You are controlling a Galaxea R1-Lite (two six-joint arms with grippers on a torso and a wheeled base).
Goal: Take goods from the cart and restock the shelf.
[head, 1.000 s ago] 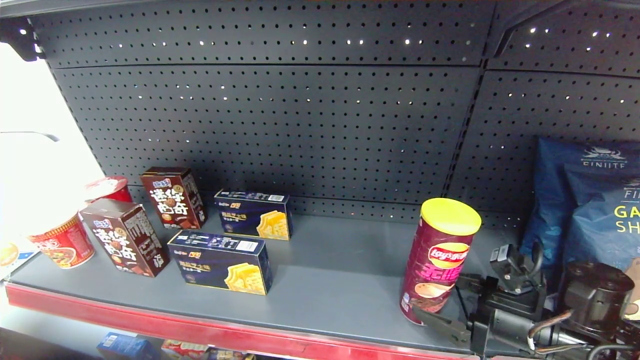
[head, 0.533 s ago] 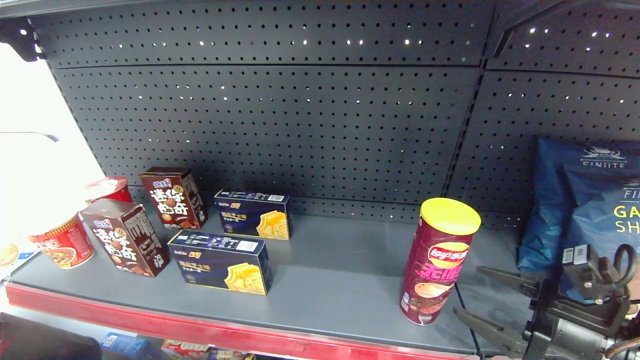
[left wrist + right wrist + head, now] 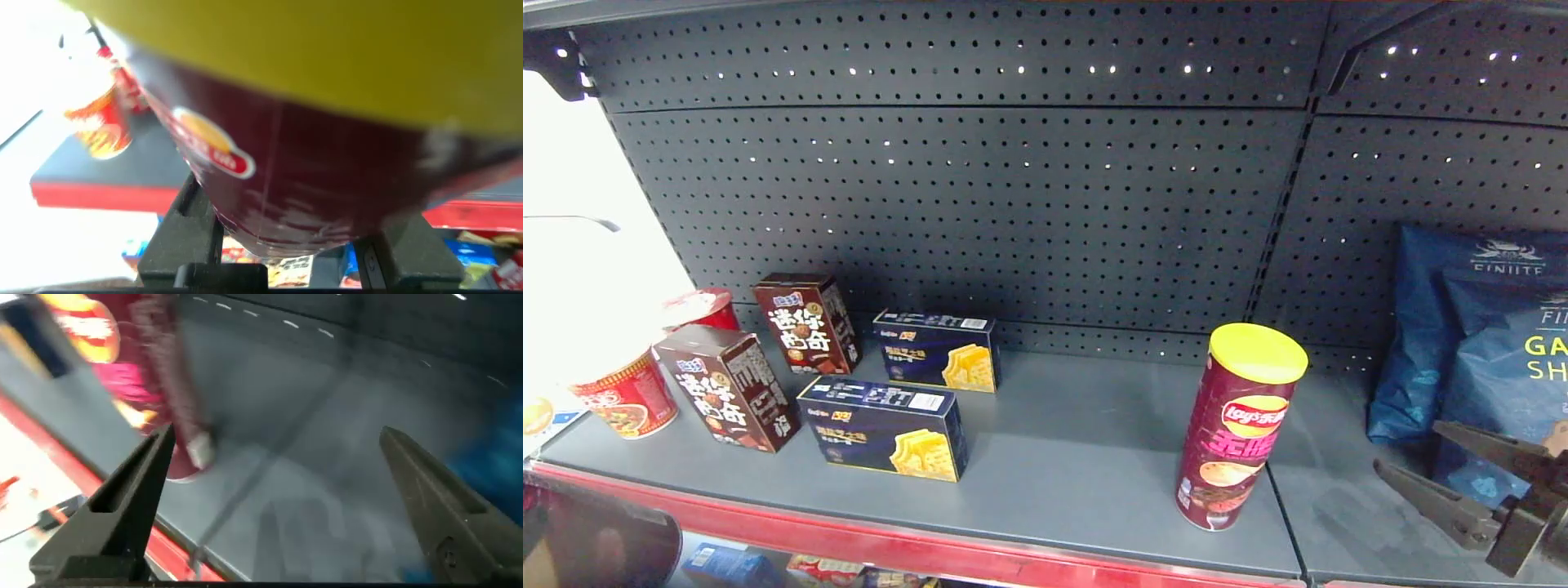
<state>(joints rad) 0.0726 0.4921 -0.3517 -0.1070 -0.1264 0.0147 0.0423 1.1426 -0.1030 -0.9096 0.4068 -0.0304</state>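
Observation:
A maroon chip can (image 3: 1241, 425) with a yellow lid stands upright on the grey shelf (image 3: 1078, 465), right of centre. My right gripper (image 3: 1410, 447) hangs open just right of it, low over the shelf and apart from the can. In the right wrist view the right gripper (image 3: 276, 433) has nothing between its fingers, and the standing can (image 3: 155, 384) lies off to one side. My left gripper (image 3: 298, 245) is shut on a second maroon chip can (image 3: 327, 163) with a yellow lid. That can (image 3: 596, 535) shows at the lower left, below the shelf's red front edge.
Two brown boxes (image 3: 731, 384), two navy cracker boxes (image 3: 886, 425) and red noodle cups (image 3: 629, 396) fill the shelf's left part. Blue bags (image 3: 1486, 343) lean at the far right. Bare shelf lies between the navy boxes and the standing can. A pegboard wall (image 3: 1013, 204) closes the back.
My right gripper has pulled back to the right, away from the standing can, and stays open. The can in my left gripper has risen into the head view's lower left corner.

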